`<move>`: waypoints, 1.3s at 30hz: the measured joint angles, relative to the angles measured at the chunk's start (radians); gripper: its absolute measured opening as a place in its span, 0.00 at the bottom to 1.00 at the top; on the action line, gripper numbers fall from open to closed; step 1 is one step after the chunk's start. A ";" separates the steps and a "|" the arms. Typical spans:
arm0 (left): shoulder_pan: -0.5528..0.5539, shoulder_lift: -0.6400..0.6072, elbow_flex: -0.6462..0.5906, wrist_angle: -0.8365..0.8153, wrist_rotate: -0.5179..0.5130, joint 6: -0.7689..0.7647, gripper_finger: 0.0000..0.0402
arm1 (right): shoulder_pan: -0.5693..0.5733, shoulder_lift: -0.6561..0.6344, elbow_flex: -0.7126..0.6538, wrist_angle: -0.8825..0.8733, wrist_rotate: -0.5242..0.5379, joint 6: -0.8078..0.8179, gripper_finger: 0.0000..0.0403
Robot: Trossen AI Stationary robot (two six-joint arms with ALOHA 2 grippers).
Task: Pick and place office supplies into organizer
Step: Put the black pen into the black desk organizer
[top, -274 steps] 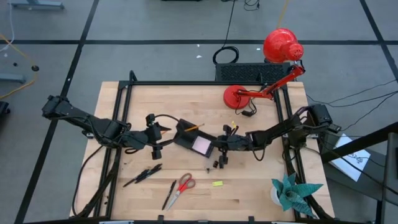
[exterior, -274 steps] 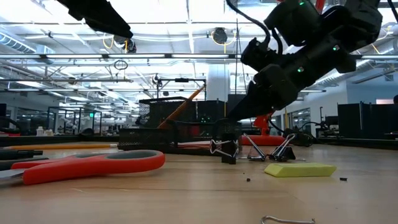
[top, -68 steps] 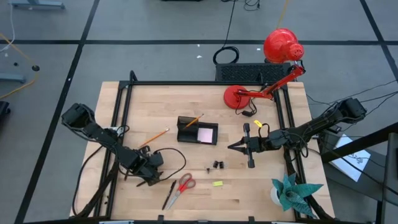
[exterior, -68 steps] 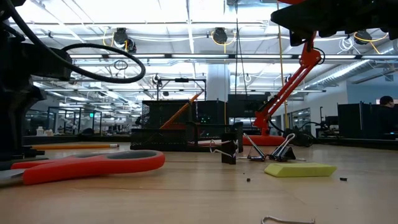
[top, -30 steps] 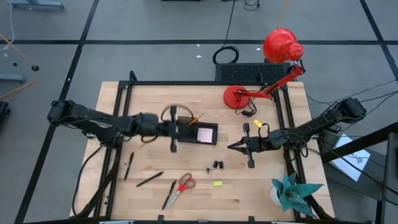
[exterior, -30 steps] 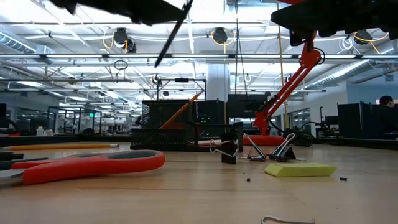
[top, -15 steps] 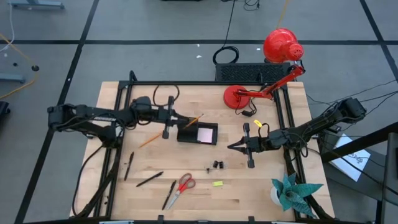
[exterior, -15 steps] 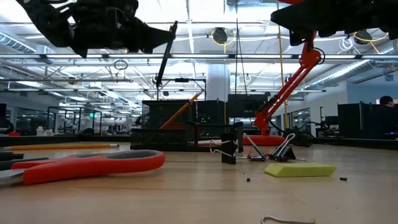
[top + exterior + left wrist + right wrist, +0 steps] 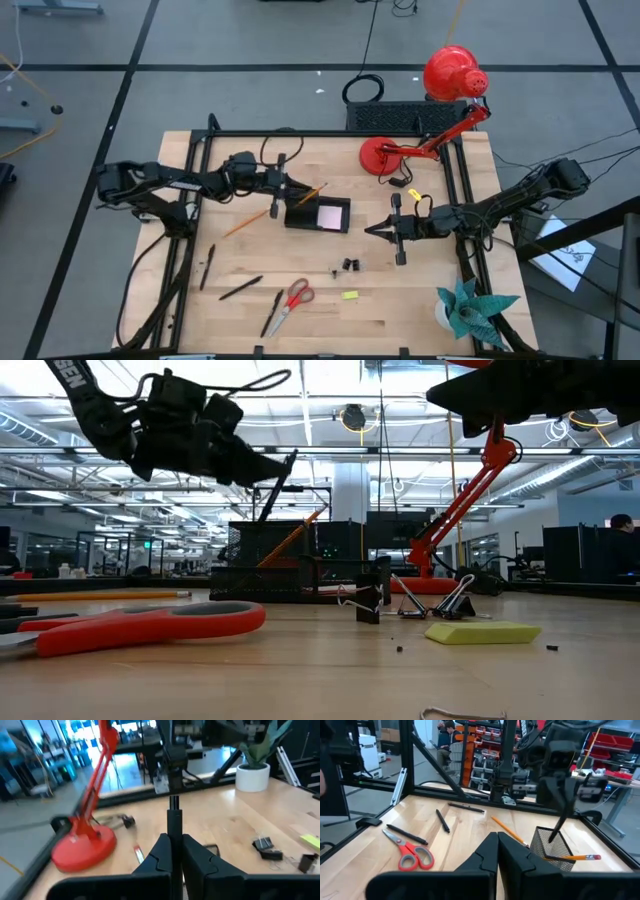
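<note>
My left gripper [image 9: 282,186] hovers over the left part of the black mesh organizer [image 9: 318,213], shut on a black pen [image 9: 275,488]. An orange pencil [image 9: 311,191] leans in the organizer, and a pink pad [image 9: 329,215] lies inside it. On the table lie another orange pencil [image 9: 245,222], black pens [image 9: 240,288], red-handled scissors [image 9: 295,297], a yellow piece [image 9: 349,295] and two black clips [image 9: 348,265]. My right gripper [image 9: 370,232] waits shut, right of the organizer, holding nothing. My left gripper pinches the black pen between its two fingers [image 9: 161,854], near the pen's upper end [image 9: 289,462]. The rest of the pen [image 9: 173,816] sticks out past the fingertips and slants downward. It is lifted clear of the table and the organizer.
A red desk lamp [image 9: 392,153] stands on the far right part of the table, its head [image 9: 452,73] beyond the far edge. A teal paper plant [image 9: 470,308] sits at the near right corner. Bare wood lies between the organizer and the clips.
My left gripper, now shut on the black pen, has moved a little toward the far edge over the organizer and come down. The pen has left the table and now hangs higher, slanting downward. My right gripper has risen and moved to the right.
</note>
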 joint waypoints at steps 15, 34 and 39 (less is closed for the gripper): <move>-0.002 0.130 -0.001 0.006 -0.068 -0.040 0.05 | -0.019 0.001 0.000 -0.014 -0.002 0.000 0.01; -0.002 0.174 0.000 0.014 -0.090 -0.100 0.26 | -0.019 0.001 0.000 -0.014 -0.003 0.000 0.01; -0.003 0.175 0.000 0.031 -0.082 -0.104 0.34 | -0.019 0.001 0.000 -0.015 -0.003 0.000 0.01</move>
